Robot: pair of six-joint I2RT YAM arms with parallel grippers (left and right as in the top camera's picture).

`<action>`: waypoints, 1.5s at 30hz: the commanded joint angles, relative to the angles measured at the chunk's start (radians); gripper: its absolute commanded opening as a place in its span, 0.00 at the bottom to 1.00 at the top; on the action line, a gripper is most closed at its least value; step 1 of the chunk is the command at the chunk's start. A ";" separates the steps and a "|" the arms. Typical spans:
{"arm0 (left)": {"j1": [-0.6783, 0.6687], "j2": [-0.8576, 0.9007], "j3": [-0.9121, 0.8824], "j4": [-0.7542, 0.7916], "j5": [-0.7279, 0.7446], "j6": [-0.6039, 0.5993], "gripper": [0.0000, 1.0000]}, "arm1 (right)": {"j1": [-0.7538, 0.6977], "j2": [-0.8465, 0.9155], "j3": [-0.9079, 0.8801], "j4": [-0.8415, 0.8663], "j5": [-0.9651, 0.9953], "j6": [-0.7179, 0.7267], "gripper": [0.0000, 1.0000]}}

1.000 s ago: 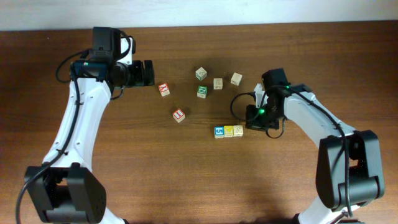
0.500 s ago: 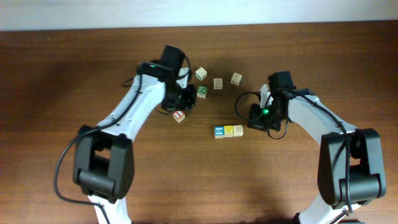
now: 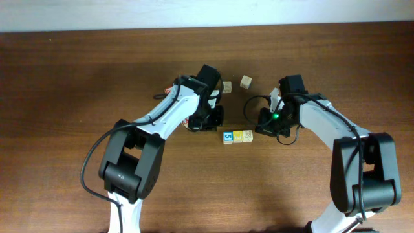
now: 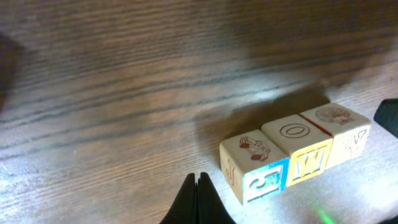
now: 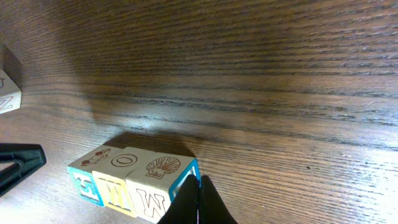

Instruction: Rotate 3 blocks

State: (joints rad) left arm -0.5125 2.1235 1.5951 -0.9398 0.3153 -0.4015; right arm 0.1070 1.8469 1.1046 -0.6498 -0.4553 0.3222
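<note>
We are logging the left hand (image 4: pixel 198 196) closed and empty. Just ahead-right of its tips, the blue block (image 3: pixel 228 137), yellow block (image 3: pixel 238 136) and cream block (image 3: pixel 248 136) are sitting in a touching row on the desk (image 3: pixel 129 58). The right hand (image 5: pixel 198 200) is closed, with its tips just beside the cream block's end.

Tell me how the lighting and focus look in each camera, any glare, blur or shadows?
Overhead: sharp, evenly lit, a green light glowing on the right arm. Left wrist: far wood blurred, pale glare on the table behind the blocks, green tint at the bottom edge. Right wrist: crisp grain, bright patch beyond the blocks' dark shadow.
</note>
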 commanded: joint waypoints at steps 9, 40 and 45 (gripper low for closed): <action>-0.055 0.009 -0.059 0.061 -0.012 -0.081 0.00 | -0.002 0.013 -0.035 -0.015 -0.013 0.008 0.04; 0.018 0.008 -0.038 0.071 0.085 0.048 0.00 | 0.004 0.013 -0.054 0.032 -0.031 0.015 0.04; 0.003 0.008 -0.044 0.068 0.082 0.063 0.00 | 0.000 0.013 -0.100 0.045 -0.053 0.010 0.04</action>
State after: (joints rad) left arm -0.5068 2.1235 1.5455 -0.8742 0.3710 -0.3771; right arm 0.1062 1.8515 1.0431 -0.6212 -0.4923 0.3408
